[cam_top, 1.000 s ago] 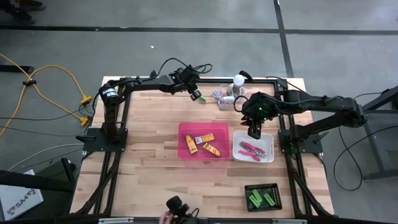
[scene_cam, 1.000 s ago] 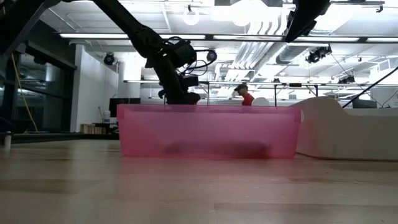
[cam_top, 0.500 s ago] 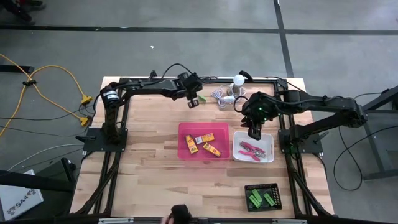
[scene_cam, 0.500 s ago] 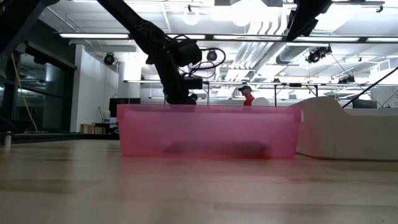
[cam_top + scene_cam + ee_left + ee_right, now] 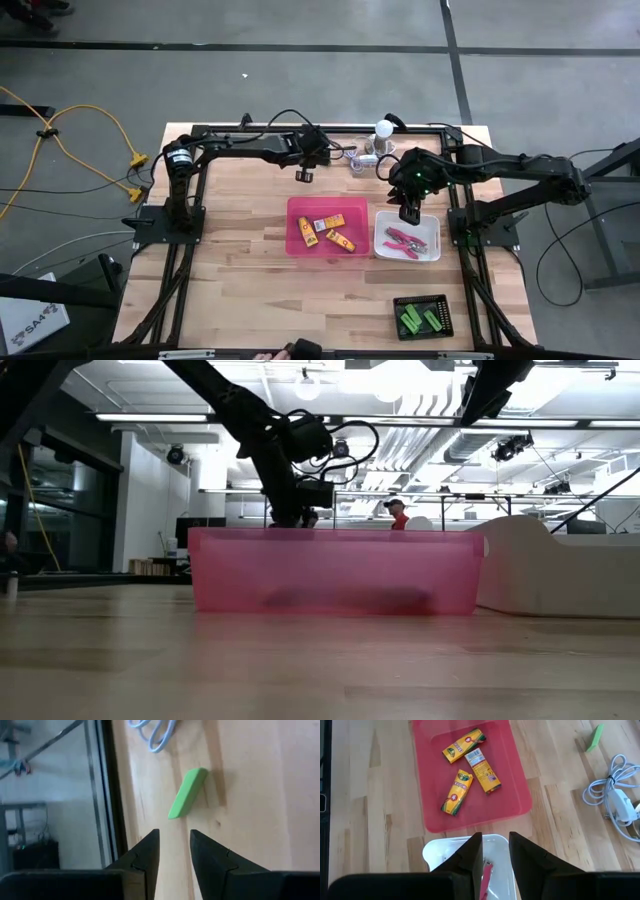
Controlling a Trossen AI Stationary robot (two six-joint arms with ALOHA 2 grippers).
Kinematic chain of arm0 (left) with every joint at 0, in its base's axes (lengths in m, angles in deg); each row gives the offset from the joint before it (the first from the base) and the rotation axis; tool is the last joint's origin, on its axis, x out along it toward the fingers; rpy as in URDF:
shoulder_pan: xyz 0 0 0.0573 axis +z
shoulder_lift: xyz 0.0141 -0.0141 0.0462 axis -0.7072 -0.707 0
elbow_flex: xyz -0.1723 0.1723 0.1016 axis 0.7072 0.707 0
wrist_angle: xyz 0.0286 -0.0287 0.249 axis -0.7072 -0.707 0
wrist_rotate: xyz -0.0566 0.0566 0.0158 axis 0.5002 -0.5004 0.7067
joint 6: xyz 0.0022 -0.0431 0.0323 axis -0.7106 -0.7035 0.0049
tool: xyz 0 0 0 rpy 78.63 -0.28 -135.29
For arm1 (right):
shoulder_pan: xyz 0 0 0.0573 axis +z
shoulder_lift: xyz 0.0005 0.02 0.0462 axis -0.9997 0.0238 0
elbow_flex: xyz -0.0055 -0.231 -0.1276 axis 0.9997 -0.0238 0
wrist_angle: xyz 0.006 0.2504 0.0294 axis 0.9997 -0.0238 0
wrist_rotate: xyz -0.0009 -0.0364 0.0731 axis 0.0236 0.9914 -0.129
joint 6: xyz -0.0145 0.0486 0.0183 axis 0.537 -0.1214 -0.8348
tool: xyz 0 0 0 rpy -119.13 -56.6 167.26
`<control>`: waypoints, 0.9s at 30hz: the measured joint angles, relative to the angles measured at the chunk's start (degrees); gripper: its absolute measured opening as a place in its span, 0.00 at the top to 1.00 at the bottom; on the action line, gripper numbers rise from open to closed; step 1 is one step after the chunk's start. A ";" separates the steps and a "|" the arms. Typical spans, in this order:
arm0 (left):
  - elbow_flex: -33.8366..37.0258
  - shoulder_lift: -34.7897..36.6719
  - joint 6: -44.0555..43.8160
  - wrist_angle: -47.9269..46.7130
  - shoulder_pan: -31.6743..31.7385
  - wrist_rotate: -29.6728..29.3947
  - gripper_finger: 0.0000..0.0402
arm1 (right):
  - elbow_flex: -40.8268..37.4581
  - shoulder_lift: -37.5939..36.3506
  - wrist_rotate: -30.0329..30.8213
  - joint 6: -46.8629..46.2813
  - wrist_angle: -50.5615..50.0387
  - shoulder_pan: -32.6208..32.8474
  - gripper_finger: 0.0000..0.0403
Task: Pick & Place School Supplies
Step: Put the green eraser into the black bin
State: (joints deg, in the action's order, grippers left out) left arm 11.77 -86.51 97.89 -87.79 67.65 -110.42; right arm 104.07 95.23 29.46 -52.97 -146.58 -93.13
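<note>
- A short bright-green stick (image 5: pixel 187 793) is seen lying flat on the bench (image 5: pixel 240 260) near its far edge, just beside a loop of pale cord (image 5: pixel 152 735); it also shows in the right wrist view, well apart from the pink tray (image 5: pixel 515 802).
- The left tool (image 5: pixel 173 851) is held just short of the stick, its two fingers parted by a narrow gap and nothing between them; the stick is not touched.
- The stick is judged light and stiff, with flat faces and rounded ends, and probably slightly rubbery, so slipping is thought unlikely.
- It is best taken across its narrow width near the middle of its length, since a hold near one end might let it pivot.
- The present gap is judged close to the stick's width, so the fingers may need to be spread and turned square to it.
- The right tool (image 5: pixel 495 865) hangs over the white tray (image 5: pixel 432 851) holding pink-handled scissor-like tools (image 5: pixel 402 241); its fingers stand slightly apart, gripping nothing.
- Three yellow-orange blocks (image 5: pixel 470 770) lie in the pink tray, and more green sticks in the black tray (image 5: pixel 422 316).
</note>
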 joint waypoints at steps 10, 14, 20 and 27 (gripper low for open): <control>-0.04 0.00 5.43 -0.14 4.58 10.53 0.77 | 0.00 0.00 0.00 -0.17 0.01 0.00 0.79; -2.19 -0.02 6.69 -2.22 5.00 14.03 0.77 | 0.00 0.00 0.02 -0.08 0.00 0.00 0.79; -3.93 0.58 -1.27 -1.76 4.01 12.45 0.77 | 0.00 0.01 0.04 0.00 0.03 0.00 0.79; -3.98 1.53 -10.96 -1.62 1.49 5.61 0.77 | 0.00 0.00 0.03 1.08 0.12 0.00 0.79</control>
State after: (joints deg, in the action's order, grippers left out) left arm 7.79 -84.98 86.93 -89.41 69.13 -104.80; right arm 104.07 95.23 29.50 -51.89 -146.45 -93.13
